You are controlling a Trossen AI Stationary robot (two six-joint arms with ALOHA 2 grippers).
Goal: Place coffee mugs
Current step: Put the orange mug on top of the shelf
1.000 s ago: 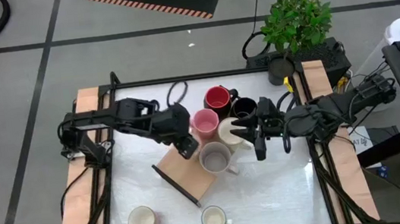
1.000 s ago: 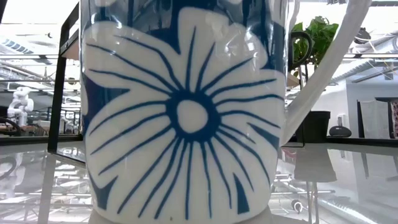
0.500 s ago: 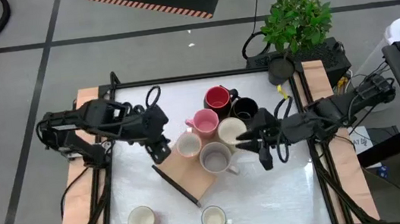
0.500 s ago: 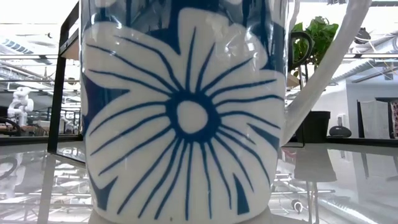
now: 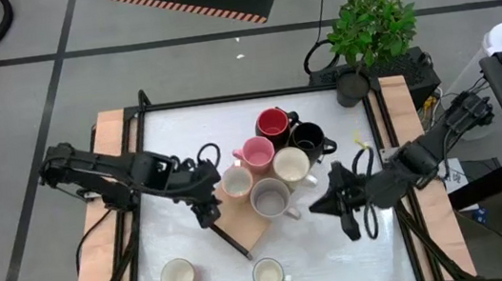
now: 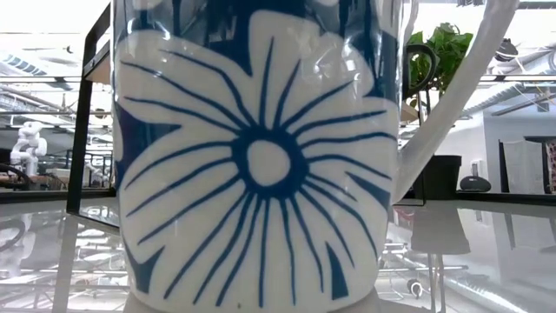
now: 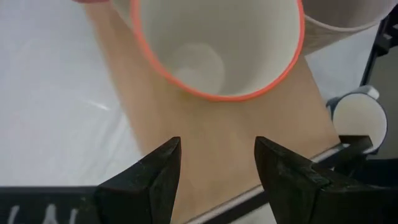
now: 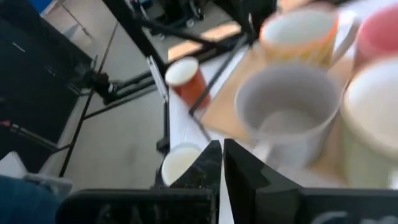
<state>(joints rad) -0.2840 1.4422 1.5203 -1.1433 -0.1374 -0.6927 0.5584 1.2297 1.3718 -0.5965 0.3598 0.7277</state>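
Six mugs stand clustered mid-table in the high view: red [image 5: 273,121], black [image 5: 307,136], pink [image 5: 256,152], cream [image 5: 290,164], grey [image 5: 270,197] and an orange-rimmed cream mug [image 5: 235,181]. The orange-rimmed and grey mugs rest on a wooden board [image 5: 242,223]. Two more cream mugs [image 5: 178,276] [image 5: 268,274] stand near the near edge. My left gripper [image 5: 209,211] [image 7: 217,146] hovers open over the board, just left of the orange-rimmed mug [image 7: 217,50]. My right gripper [image 5: 319,207] [image 8: 222,149] is shut, right of the grey mug [image 8: 289,112], touching nothing.
A potted green plant [image 5: 371,25] stands beyond the far right corner. A blue-and-white flowered mug [image 6: 261,156] fills the low view and hides the table behind it. Bare table [image 5: 174,140] lies left of the cluster and between the two near mugs.
My left gripper has drawn back from the cluster toward the left and near edges, uncovering the orange-rimmed mug standing on the board beside the pink one. My right gripper has pulled away from the cream mug toward the near right.
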